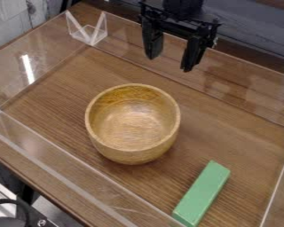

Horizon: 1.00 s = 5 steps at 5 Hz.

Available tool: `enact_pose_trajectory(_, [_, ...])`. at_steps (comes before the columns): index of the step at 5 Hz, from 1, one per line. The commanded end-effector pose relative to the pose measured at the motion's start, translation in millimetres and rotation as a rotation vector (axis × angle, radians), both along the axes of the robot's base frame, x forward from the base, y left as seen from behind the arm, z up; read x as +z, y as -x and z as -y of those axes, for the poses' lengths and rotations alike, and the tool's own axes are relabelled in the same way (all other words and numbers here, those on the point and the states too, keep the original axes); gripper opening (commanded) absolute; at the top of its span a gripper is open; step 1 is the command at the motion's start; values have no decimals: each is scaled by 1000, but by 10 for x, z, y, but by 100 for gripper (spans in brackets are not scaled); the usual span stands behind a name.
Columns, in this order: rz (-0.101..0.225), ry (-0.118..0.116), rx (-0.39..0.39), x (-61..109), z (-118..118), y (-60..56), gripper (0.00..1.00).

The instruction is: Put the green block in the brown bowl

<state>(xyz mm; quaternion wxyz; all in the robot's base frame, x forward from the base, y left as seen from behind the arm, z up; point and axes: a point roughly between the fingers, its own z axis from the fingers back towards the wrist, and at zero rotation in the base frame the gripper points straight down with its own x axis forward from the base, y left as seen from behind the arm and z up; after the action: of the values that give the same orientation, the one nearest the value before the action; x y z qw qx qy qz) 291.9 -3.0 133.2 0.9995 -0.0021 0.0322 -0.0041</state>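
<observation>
Gripper (172, 51): seen high at the back of the scene, pointing down, its jaws spread wide; nothing is held or touched.
Table (245, 124): a wood-grain surface enclosed by clear walls, on which both task things rest.
Brown bowl (132, 121): set upright near the middle, empty, well apart from the gripper; it is judged thick-walled, stiff and stable.
Green block (201, 193): laid flat near the front right edge, angled, apart from the bowl. It is judged rigid, light and smooth-faced, so some slip is possible.
Hold point: the block is best taken across its narrow width, near mid-length, so that balance is kept.
</observation>
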Motion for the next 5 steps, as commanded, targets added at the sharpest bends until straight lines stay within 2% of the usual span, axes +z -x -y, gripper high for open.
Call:
enact_pose_trajectory(1, [-10, 5, -27, -73, 190, 118, 100])
enact_pose_trajectory(2, [-21, 12, -66, -192, 494, 326, 100])
enact_pose_trajectory(3, [-1, 14, -106, -307, 845, 514, 100])
enact_pose_trajectory(4, [27, 14, -128, -456, 1086, 656, 100])
enact_pose_trajectory(5, [56, 17, -131, -645, 1234, 745, 100])
